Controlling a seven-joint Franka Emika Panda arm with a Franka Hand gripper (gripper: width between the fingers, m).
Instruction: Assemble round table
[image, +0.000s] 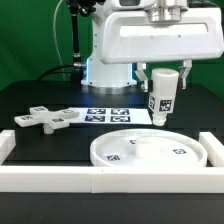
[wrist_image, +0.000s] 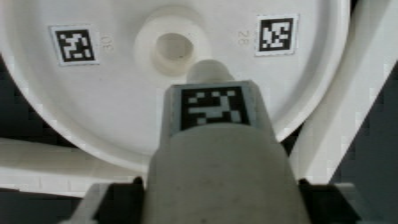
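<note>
My gripper is shut on the short cylindrical leg, a white piece with a black-and-white tag, and holds it upright above the large round disc. In the wrist view the leg fills the middle, its tip pointing near the disc's centre hole; the disc lies below with two tags. The black fingers press on both sides of the leg. The flat cross-shaped foot piece lies on the table at the exterior view's left.
The white straight-walled rim runs along the front and both sides, with the disc resting against it. The marker board lies behind the disc. The robot base stands at the back.
</note>
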